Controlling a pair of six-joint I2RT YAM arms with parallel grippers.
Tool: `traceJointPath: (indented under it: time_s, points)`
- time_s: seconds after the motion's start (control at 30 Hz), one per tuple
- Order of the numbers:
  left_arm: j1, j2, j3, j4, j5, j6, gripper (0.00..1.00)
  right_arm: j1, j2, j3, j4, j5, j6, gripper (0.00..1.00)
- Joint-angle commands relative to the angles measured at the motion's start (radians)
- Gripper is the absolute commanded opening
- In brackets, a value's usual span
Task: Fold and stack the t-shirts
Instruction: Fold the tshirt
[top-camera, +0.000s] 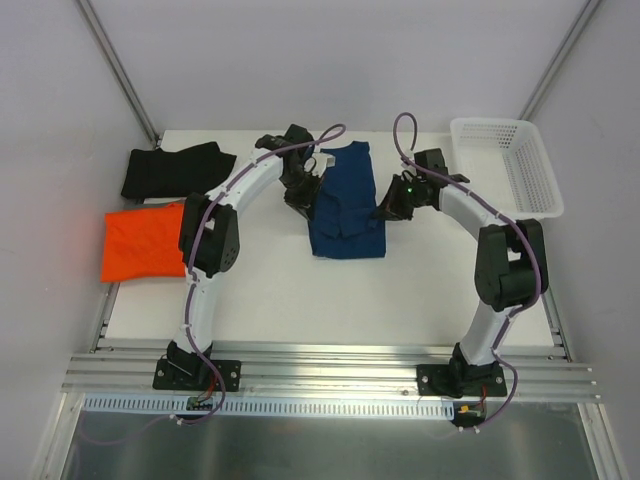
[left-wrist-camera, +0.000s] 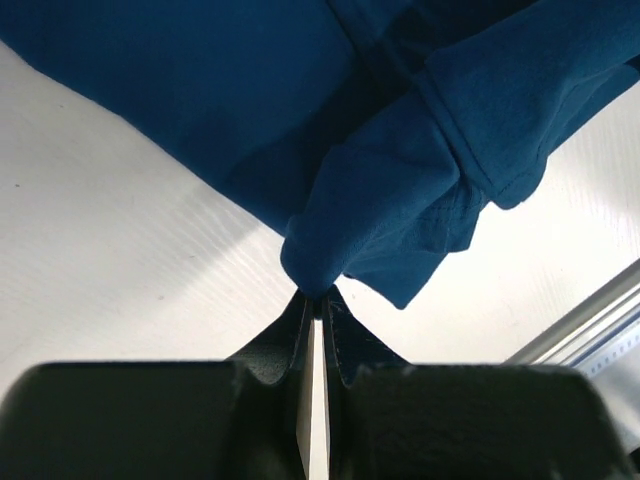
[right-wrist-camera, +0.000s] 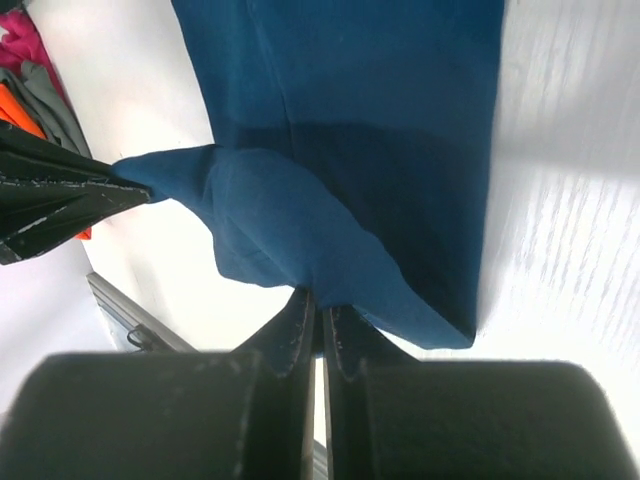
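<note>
The navy blue t-shirt (top-camera: 345, 200) lies folded into a long strip in the middle of the table. My left gripper (top-camera: 303, 192) is shut on a pinch of its left edge (left-wrist-camera: 318, 270). My right gripper (top-camera: 388, 208) is shut on a pinch of its right edge (right-wrist-camera: 325, 290). Both hold the cloth a little above the table. The bright orange t-shirt (top-camera: 143, 242) lies folded at the left edge. The black t-shirt (top-camera: 176, 168) lies folded behind it at the far left.
A white plastic lattice basket (top-camera: 505, 165) stands at the far right of the table. The white table (top-camera: 330, 300) ends in aluminium rails at the near edge (top-camera: 330, 375). The left gripper's fingers (right-wrist-camera: 50, 190) show in the right wrist view.
</note>
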Motion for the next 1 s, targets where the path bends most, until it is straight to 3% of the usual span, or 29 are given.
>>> traceJointPath:
  time_s: [0.0, 0.4, 0.47, 0.5, 0.53, 0.57, 0.63, 0.67, 0.97]
  points:
    - [0.014, 0.009, 0.063, -0.003, -0.036, 0.012, 0.0, -0.015, 0.021, 0.086, 0.043, 0.012, -0.03, 0.0]
    - [0.045, 0.078, 0.134, 0.02, -0.093, 0.003, 0.0, -0.01, 0.168, 0.233, 0.063, 0.02, -0.029, 0.01]
    - [0.043, 0.094, 0.136, 0.023, -0.105, -0.002, 0.01, -0.01, 0.182, 0.249, 0.064, 0.015, -0.039, 0.16]
    - [0.043, 0.097, 0.137, 0.029, -0.119, -0.007, 0.37, -0.009, 0.19, 0.253, 0.063, 0.021, -0.042, 0.4]
    - [0.043, 0.095, 0.136, 0.031, -0.136, -0.013, 0.6, -0.009, 0.193, 0.258, 0.063, 0.024, -0.05, 0.49]
    - [0.042, 0.089, 0.139, 0.031, -0.154, -0.028, 0.76, -0.01, 0.192, 0.263, 0.052, 0.029, -0.07, 0.57]
    - [0.042, 0.071, 0.136, 0.031, -0.191, -0.028, 0.95, -0.016, 0.172, 0.272, 0.035, 0.037, -0.088, 0.74]
    - [0.042, 0.039, 0.131, 0.031, -0.208, -0.027, 0.99, -0.024, 0.16, 0.273, 0.029, 0.047, -0.101, 0.76]
    - [0.08, -0.3, -0.053, 0.029, -0.256, -0.031, 0.99, 0.036, 0.067, 0.244, 0.007, -0.043, -0.099, 0.74]
